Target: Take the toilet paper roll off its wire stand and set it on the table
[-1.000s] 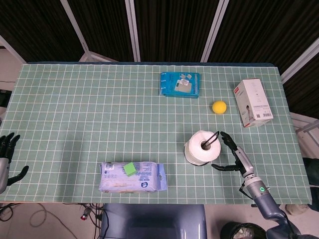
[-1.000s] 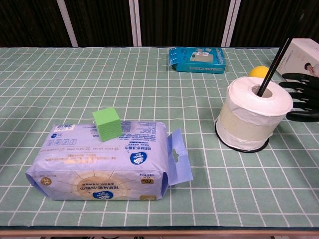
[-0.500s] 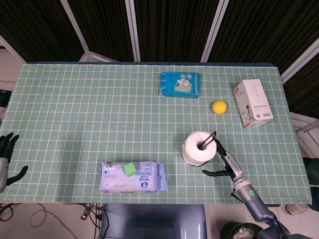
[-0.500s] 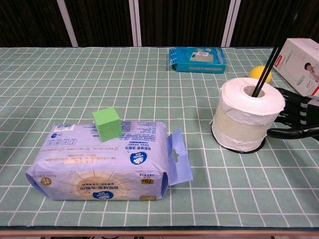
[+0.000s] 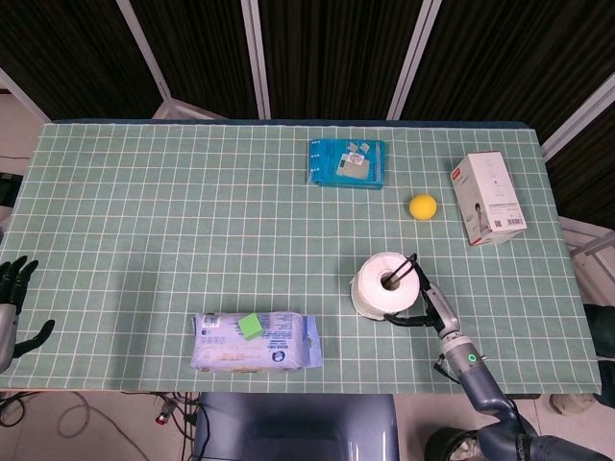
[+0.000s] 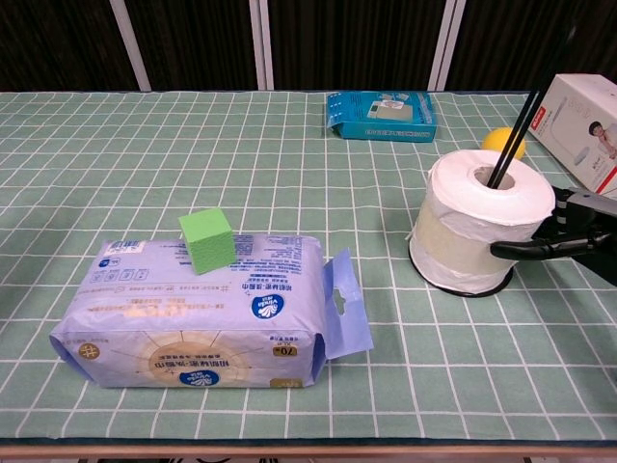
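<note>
The white toilet paper roll (image 5: 386,285) (image 6: 477,224) sits on its black wire stand, whose rod (image 6: 525,106) rises slanting out of the core and whose base ring (image 6: 463,289) lies on the table. My right hand (image 5: 428,305) (image 6: 567,230) is pressed against the roll's right side. Its thumb (image 6: 521,250) lies across the roll's front and its fingers (image 6: 571,201) reach around behind, so it grips the roll. My left hand (image 5: 12,307) hangs off the table's left edge with its fingers apart, holding nothing.
A wet-wipes pack (image 6: 202,313) with a green cube (image 6: 207,240) on top lies at the front left. A yellow ball (image 5: 423,206), a white box (image 5: 488,197) and a blue packet (image 5: 347,164) lie farther back on the green checked cloth (image 5: 144,221).
My right hand moved in from the right and closed around the roll. The roll and stand slid slightly left, then settled.
</note>
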Motion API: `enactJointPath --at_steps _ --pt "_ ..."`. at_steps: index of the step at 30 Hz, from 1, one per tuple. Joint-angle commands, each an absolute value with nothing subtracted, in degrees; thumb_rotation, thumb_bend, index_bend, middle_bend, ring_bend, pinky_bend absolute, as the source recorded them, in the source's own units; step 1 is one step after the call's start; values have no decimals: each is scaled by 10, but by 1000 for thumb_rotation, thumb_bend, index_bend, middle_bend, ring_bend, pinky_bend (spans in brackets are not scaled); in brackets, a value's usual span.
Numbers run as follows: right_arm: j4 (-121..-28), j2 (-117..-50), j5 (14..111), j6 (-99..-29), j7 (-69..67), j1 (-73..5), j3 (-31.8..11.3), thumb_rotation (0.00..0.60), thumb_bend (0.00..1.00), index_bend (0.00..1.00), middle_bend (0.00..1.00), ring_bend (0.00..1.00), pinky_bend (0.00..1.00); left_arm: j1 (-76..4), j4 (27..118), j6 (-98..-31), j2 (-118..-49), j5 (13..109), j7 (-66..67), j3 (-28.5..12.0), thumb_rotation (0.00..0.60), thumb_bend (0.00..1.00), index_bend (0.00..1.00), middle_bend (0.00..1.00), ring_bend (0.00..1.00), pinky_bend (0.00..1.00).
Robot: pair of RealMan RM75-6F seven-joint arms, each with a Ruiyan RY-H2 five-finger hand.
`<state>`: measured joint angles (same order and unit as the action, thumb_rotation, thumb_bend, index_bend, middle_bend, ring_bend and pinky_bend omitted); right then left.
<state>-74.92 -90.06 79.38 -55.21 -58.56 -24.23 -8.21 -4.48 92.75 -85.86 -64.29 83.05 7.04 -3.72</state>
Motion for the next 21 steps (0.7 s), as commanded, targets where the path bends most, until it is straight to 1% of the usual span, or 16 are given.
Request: enactJointPath --at_steps 1,12,14,16,18,21 --pt "-746 -905 791 -548 -583 -247 -86 600 0 0 0 0 0 -45 928 -858 -643 830 70 -38 600 241 38 0 0 0" --pt "-742 -919 777 -518 -584 -268 -98 600 0 0 0 0 0 -45 930 -856 -642 827 70 -37 600 241 40 0 0 0" --pt "-741 -919 775 -510 -582 -272 -98 600 0 5 16 1 0 -45 930 -856 -642 827 69 -38 600 241 40 0 0 0" --pt "-738 -919 769 -500 -565 -276 -97 600 0 48 69 30 0 -46 931 -855 -641 827 70 -37 600 241 41 0 0 0" --pt "-737 -923 765 -503 -553 -277 -99 600 0 131 146 106 0 -46 931 -854 -641 827 70 -37 600 241 42 0 0 0" --pt "-734 -931 753 -504 -546 -278 -107 600 0 222 220 182 1 -46 932 -854 -641 826 70 -37 600 241 47 0 0 0"
